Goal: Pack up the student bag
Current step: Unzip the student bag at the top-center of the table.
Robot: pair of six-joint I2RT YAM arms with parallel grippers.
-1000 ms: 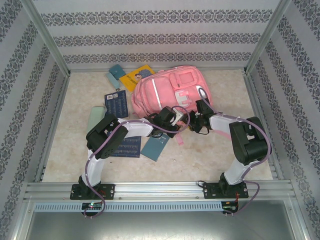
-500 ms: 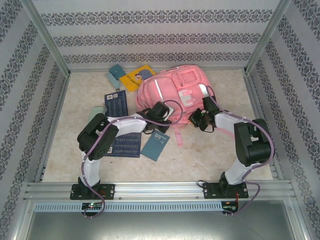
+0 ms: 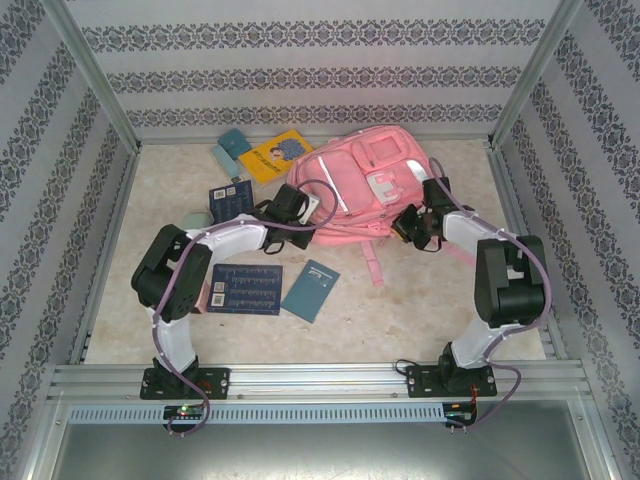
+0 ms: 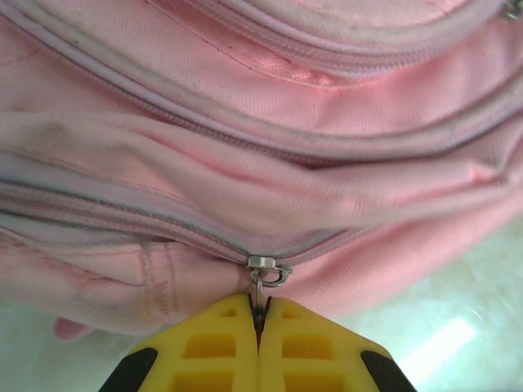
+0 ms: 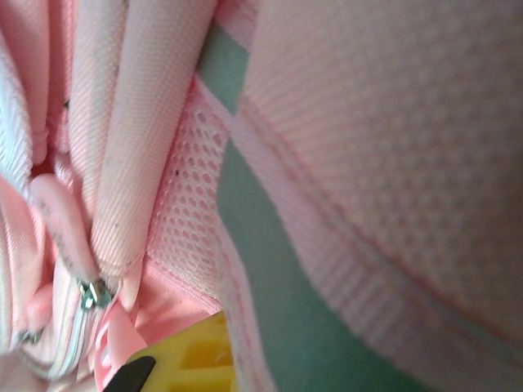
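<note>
The student bag [image 3: 365, 180] is a big pink backpack lying at the back middle of the table. My left gripper [image 3: 300, 212] is at the bag's near left edge. In the left wrist view its yellow fingers [image 4: 212, 343] are shut on the metal pull of a zip slider [image 4: 268, 268] on the pink fabric [image 4: 270, 106]. My right gripper [image 3: 412, 225] is at the bag's near right corner. In the right wrist view one yellow finger [image 5: 196, 355] shows, and a pink mesh strap edge [image 5: 237, 327] runs across the jaws and hides the other finger.
Left of the bag lie a yellow book [image 3: 270, 157], a small teal box [image 3: 232, 147] and a dark blue card [image 3: 228, 202]. In front are a dark blue booklet [image 3: 243, 288] and a teal notebook [image 3: 310, 290]. A loose pink strap [image 3: 372, 262] trails forward. Patterned walls enclose the table.
The left gripper has travelled left and back along the bag, still holding the zip pull. The right gripper has shifted right and back and closed. The bag has slid backward and to the right.
</note>
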